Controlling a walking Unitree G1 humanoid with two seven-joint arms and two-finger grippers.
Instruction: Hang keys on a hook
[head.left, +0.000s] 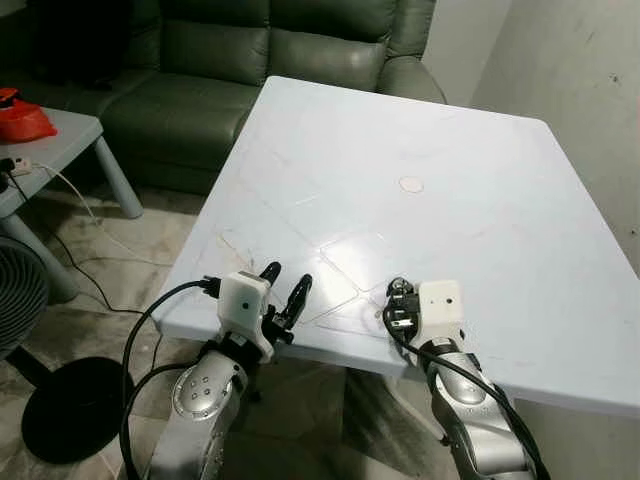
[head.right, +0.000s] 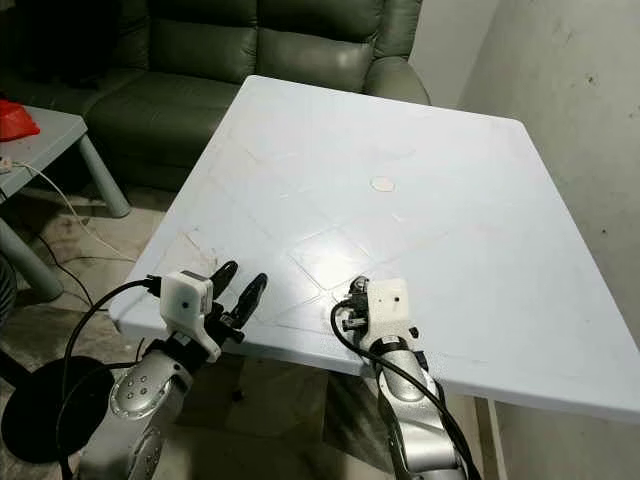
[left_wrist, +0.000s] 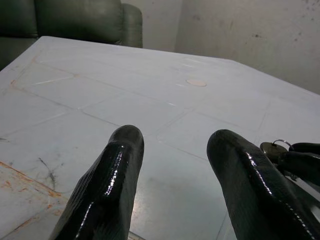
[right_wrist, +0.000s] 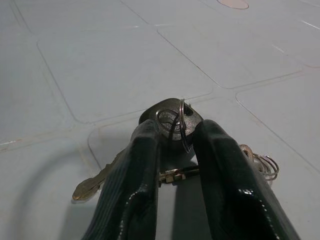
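In the left eye view the white tabletop (head.left: 480, 200) is the landmark: the keys (head.left: 399, 299) lie near its front edge, with the right tool (head.left: 400, 303) on them and the left tool (head.left: 285, 290) over the tabletop just inside the same edge, well apart from the keys. The right eye view shows the same layout, with a small round mark (head.right: 382, 184) near the tabletop's middle, far beyond the keys. In the left wrist view the left tool's fingers stand wide apart and hold nothing. In the right wrist view the right tool's fingers are nearly closed on the dark key head, its ring threaded through, a brass key and a second ring trailing on the tabletop. The bunch looks light, hard and loose-jointed; gripping the stiff head seems soundest, since the rest would probably dangle and swing.
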